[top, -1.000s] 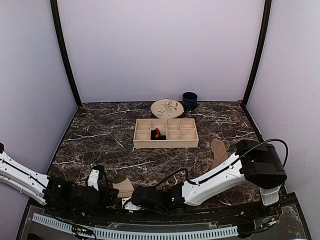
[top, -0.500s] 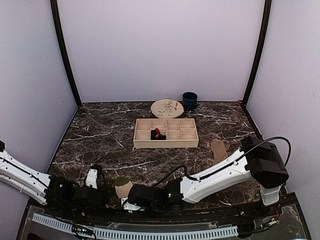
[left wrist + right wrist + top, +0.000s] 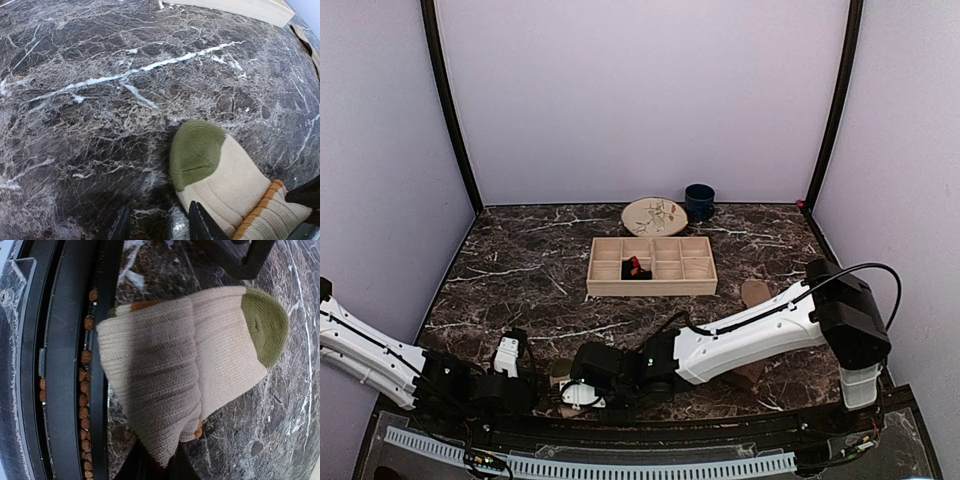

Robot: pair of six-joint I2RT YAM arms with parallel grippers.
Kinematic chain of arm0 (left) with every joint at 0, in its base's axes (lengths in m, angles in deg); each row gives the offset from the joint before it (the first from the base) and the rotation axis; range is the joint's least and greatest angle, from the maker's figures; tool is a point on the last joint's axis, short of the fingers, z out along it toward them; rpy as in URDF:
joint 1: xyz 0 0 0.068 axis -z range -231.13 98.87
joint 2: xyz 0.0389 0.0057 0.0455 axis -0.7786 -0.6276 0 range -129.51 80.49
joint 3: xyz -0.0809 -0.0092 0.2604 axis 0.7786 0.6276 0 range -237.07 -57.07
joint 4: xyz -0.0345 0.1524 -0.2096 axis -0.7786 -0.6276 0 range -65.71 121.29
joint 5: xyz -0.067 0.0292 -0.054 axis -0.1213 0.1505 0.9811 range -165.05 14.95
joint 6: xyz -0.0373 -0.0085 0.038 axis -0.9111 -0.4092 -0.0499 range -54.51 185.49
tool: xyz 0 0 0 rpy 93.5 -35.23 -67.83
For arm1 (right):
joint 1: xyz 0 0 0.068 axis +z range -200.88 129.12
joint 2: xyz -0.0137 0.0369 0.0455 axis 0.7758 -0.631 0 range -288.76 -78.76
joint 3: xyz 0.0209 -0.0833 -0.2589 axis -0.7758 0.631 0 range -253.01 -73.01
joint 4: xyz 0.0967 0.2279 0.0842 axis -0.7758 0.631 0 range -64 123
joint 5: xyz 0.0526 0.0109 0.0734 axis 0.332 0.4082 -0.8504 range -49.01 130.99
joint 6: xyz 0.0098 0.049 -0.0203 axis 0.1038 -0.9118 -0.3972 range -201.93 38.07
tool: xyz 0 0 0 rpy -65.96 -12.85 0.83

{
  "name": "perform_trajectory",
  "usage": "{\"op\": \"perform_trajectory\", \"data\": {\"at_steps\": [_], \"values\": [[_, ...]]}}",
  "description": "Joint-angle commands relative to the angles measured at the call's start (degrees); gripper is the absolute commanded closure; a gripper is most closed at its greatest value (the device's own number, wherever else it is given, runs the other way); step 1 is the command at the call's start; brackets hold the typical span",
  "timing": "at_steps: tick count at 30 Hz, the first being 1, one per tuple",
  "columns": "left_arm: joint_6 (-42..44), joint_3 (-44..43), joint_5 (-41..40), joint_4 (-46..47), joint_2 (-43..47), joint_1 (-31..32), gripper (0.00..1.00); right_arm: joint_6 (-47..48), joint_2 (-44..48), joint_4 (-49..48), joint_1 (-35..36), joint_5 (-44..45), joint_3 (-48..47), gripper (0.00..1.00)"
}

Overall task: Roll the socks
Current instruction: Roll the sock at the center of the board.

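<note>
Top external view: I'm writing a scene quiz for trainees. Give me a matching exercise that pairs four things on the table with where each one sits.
Things:
1. cream ribbed fabric sock with green toe
2. dark blue mug
3. light wooden compartment tray
4. round cream patterned plate

Places:
A. middle of the dark marble table
B. far edge, left of the mug
C. near edge
D. far edge, right of the plate

Pairs: 1-C, 2-D, 3-A, 4-B

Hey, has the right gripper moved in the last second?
Yes. The right gripper, holding the beige sock, has shifted slightly, judged against the wooden tray.
</note>
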Motion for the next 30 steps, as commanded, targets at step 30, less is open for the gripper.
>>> {"op": "perform_trajectory", "data": {"at_steps": [30], "values": [[19.5,-0.5,10.5,11.4,0.1,1.0,0.45,-9.6,-9.3,10.0,-11.1,-25.9,-10.6,0.9]]}}
